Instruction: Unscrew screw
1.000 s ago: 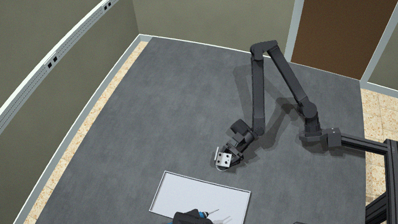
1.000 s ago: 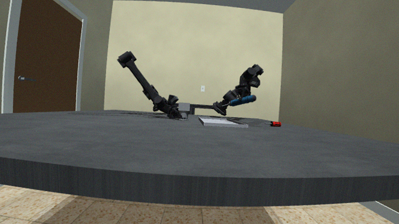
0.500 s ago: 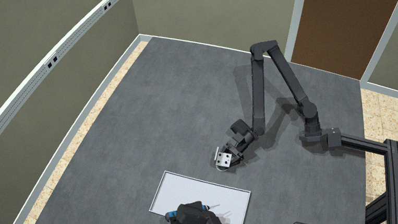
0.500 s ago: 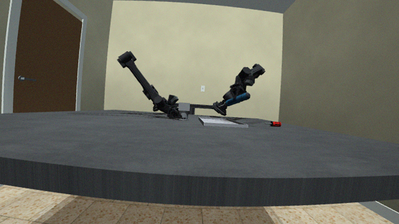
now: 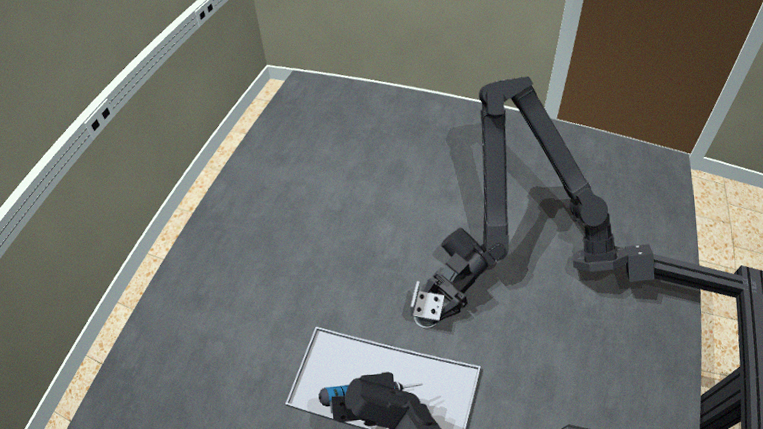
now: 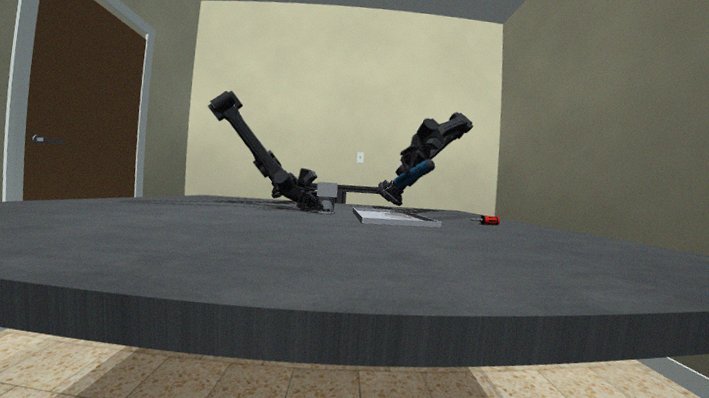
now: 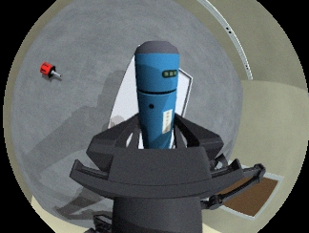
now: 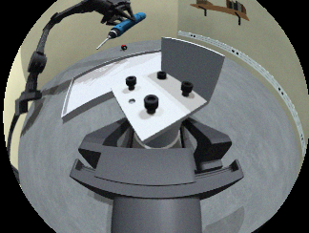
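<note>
The joint module [image 6: 326, 197] [image 8: 157, 141] stands on the table with its white L-shaped bracket [image 8: 164, 112] on top. Four black screws show on the bracket; the far one [image 8: 161, 74] sits lowest, and three others [image 8: 131, 82] [image 8: 187, 88] [image 8: 151, 102] stand taller. My right gripper [image 5: 443, 293] [image 8: 157, 136] is shut on the joint module's body. My left gripper [image 5: 359, 401] [image 7: 154, 138] is shut on the blue electric screwdriver [image 5: 332, 392] [image 6: 413, 175] [image 7: 156, 95] [image 8: 126, 24], held in the air over the white tray, its bit [image 5: 413, 386] apart from the module.
A white tray [image 5: 346, 353] [image 6: 397, 219] [image 7: 184, 95] [image 8: 91, 86] lies flat on the grey table beside the module. A small red-handled screwdriver [image 6: 489, 220] [image 7: 48, 70] [image 8: 123, 47] lies on the table beyond the tray.
</note>
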You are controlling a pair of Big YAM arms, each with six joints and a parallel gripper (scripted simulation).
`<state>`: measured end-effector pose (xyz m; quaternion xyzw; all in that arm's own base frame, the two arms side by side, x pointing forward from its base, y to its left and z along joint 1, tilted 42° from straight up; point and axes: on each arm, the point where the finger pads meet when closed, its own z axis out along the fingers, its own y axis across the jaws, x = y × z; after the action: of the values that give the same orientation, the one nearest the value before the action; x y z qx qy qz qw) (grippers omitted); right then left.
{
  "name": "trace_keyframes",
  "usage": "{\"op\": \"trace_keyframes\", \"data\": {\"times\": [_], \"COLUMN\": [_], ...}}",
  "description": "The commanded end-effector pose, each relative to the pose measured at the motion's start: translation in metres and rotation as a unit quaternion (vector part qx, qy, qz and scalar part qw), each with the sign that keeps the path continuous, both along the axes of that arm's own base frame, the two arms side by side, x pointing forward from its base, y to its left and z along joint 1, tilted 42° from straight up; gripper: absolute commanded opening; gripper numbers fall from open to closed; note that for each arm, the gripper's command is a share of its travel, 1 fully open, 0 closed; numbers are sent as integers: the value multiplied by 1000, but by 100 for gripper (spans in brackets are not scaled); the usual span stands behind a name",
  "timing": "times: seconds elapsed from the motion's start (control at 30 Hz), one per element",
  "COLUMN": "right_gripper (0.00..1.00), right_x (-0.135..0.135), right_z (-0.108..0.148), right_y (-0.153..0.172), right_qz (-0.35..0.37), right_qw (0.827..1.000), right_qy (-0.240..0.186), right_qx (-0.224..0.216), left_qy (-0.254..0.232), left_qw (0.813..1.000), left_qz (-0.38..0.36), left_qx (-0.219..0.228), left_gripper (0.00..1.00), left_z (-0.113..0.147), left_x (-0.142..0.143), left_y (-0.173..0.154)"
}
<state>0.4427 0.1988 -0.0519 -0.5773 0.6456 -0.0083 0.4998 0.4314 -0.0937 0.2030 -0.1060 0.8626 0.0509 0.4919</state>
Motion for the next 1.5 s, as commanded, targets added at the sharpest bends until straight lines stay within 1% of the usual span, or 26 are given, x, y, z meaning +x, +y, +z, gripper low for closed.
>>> {"op": "trace_keyframes", "data": {"times": [0.0,0.03,0.13,0.17,0.2,0.33,0.4,0.5,0.53,0.57,0.6,0.7,0.73,0.77,0.9,0.97,1.07,1.1,1.13,1.17,1.27,1.3,1.33,1.47], "right_gripper": [59,59,59,59,59,59,59,59,59,59,59,59,59,59,59,59,59,59,59,59,59,59,59,59], "right_x": [2,2,2,2,2,2,2,2,2,2,2,2,2,2,2,2,2,2,2,2,2,2,2,2], "right_z": [4,4,4,4,4,4,4,4,4,4,4,4,4,4,4,4,4,4,4,4,4,4,4,4], "right_y": [3,3,3,3,3,3,3,3,3,3,3,3,3,3,3,3,3,3,3,3,3,3,3,3], "right_qz": [1,1,1,1,1,1,1,1,1,1,1,1,1,1,1,1,1,1,1,1,1,1,1,1], "right_qw": [1000,1000,1000,1000,1000,1000,1000,1000,1000,1000,1000,1000,1000,1000,1000,1000,1000,1000,1000,1000,1000,1000,1000,1000], "right_qy": [-6,-6,-6,-6,-6,-6,-6,-6,-6,-6,-6,-6,-6,-6,-6,-6,-6,-6,-6,-6,-6,-6,-6,-6], "right_qx": [4,4,4,4,4,4,4,4,4,4,4,4,4,4,4,4,4,4,4,4,4,4,4,4], "left_qy": [-36,-41,-41,-23,-21,-28,-36,-36,-38,-56,-62,-62,-44,-41,-49,-59,-59,-62,-80,-85,-85,-67,-65,-74], "left_qw": [999,999,999,999,999,997,996,994,993,993,993,993,993,992,989,987,983,982,982,982,982,981,980,975], "left_qz": [-34,-34,-34,-39,-45,-66,-76,-92,-97,-96,-96,-96,-102,-107,-127,-137,-152,-157,-155,-154,-154,-161,-167,-185], "left_qx": [2,-1,-1,11,16,28,31,42,45,37,35,35,47,51,63,67,78,81,72,70,70,82,87,99], "left_gripper": [42,42,42,42,42,42,42,42,42,42,42,42,42,42,42,42,42,42,42,42,42,42,42,42], "left_z": [26,31,31,9,5,1,6,-3,-3,16,22,22,-1,-6,-9,-4,-13,-12,7,12,12,-10,-15,-18], "left_x": [8,8,8,4,4,5,8,5,6,10,10,10,6,5,4,6,2,2,7,7,7,2,0,-2], "left_y": [-22,-22,-22,-23,-26,-38,-46,-53,-57,-59,-59,-59,-60,-62,-74,-82,-89,-92,-95,-95,-96,-95,-98,-109]}}
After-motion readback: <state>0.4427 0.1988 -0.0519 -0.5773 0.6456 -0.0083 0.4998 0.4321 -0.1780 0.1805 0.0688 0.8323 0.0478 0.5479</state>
